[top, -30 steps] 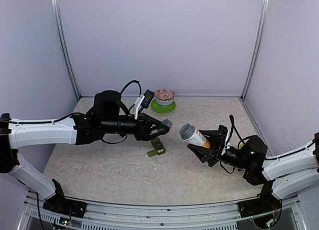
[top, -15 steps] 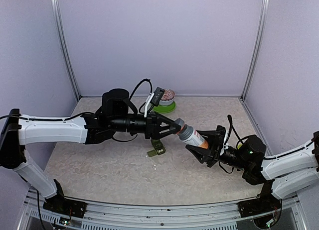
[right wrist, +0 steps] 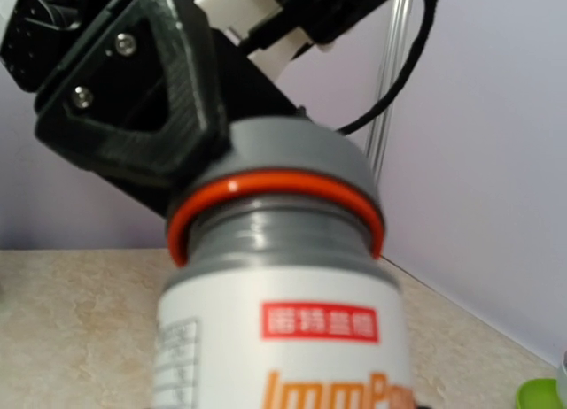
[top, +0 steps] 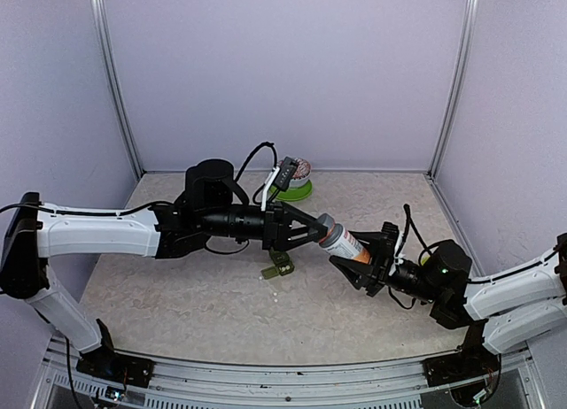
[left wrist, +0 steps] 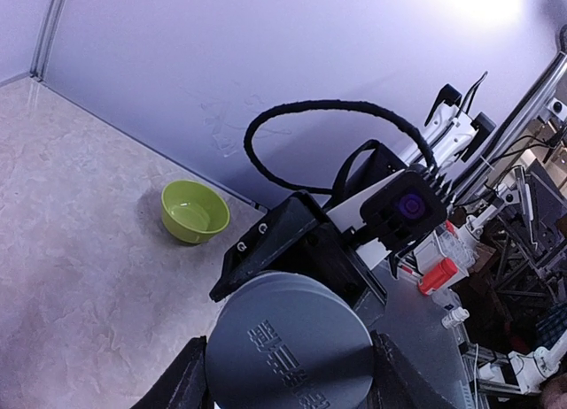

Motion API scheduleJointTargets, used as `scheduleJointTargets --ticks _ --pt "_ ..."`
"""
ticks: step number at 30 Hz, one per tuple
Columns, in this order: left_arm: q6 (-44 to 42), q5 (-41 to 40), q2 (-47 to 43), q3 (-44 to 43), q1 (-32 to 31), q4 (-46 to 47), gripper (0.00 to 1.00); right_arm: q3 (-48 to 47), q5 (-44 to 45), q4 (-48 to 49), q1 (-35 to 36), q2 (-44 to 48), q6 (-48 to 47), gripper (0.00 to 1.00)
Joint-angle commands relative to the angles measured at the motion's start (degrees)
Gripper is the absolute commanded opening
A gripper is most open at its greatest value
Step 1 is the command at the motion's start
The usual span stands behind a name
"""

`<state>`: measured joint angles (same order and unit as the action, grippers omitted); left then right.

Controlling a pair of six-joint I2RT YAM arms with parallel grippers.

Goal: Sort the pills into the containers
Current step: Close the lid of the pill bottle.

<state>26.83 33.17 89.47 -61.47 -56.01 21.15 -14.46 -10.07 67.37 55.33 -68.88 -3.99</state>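
Recapping step. The right gripper [top: 361,260] clamps the bottle [top: 344,243], held tilted. At its top, the left gripper [top: 314,232] straddles the cap [left wrist: 288,347], jaws part open and gripping it. The containers [top: 279,266] lie on the table [top: 195,294] left of the bottle. A few pills show. The next move likely calls for twisting the cap on.

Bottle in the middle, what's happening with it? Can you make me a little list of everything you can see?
bottle: white with orange writing, tilted, up off the table
cap: grey, on the bottle
right jaws: shut on the bottle's lower end
left jaws: one on each side of the cap; gripping it
pill box: dark green, on the table near the left jaws
pills: a few small white ones on the table by the pill box
patterned bowl: on a green plate at the back
lime-green bowl: by the wall
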Motion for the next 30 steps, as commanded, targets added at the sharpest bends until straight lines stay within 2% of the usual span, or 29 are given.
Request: scheduleJointTargets --ticks 1,13,19,22,30 --pt "1.35 0.67 2.00 -2.40 -0.68 0.32 0.38 -2.66 2.25 -1.23 0.56 0.15 -1.66 0.40" --pt "4.85 -1.77 4.81 -4.91 -0.59 -4.40 0.36 -5.66 11.70 -10.81 3.88 3.22 -11.57 0.39" --pt "10.14 -3.97 4.75 -2.32 -0.68 -0.65 0.33 -6.08 25.53 -7.68 7.42 1.97 -16.64 0.36" --pt "12.21 -4.89 4.81 -1.29 -0.68 1.41 0.33 -6.47 29.09 -4.94 9.26 0.28 -20.14 0.36" --pt "13.43 -6.04 5.48 -1.51 -0.76 -0.55 0.32 -7.75 39.29 1.31 13.39 -4.23 -28.04 0.37"
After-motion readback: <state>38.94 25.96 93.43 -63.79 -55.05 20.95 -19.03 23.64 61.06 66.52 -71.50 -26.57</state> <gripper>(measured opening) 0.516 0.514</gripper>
